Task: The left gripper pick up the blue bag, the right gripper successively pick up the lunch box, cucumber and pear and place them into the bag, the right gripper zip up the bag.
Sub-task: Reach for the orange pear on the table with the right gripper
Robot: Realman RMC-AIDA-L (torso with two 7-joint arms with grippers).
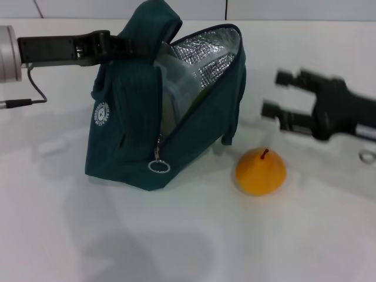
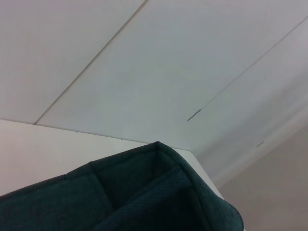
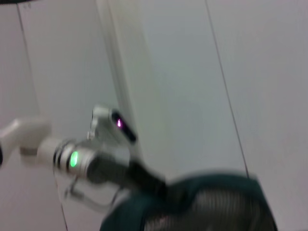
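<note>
The blue bag (image 1: pixel 126 135) stands on the white table with its mouth open, showing silver lining (image 1: pixel 205 53). My left gripper (image 1: pixel 120 46) reaches in from the left and is shut on the bag's handle at the top. The lunch box (image 1: pixel 176 85) sits inside the bag, partly visible through the opening. On the table just right of the bag lies the pear (image 1: pixel 260 171). My right gripper (image 1: pixel 274 93) hovers open and empty above and to the right of the pear. The cucumber is hidden. The bag's fabric (image 2: pixel 144 197) and its top (image 3: pixel 211 202) show in the wrist views.
The ring zipper pull (image 1: pixel 158 166) hangs low on the bag's front. A cable (image 1: pixel 26 101) trails at the far left. A small metal ring (image 1: pixel 367 156) on my right gripper's arm shows at the right edge. The left arm (image 3: pixel 77 159) with a green light shows in the right wrist view.
</note>
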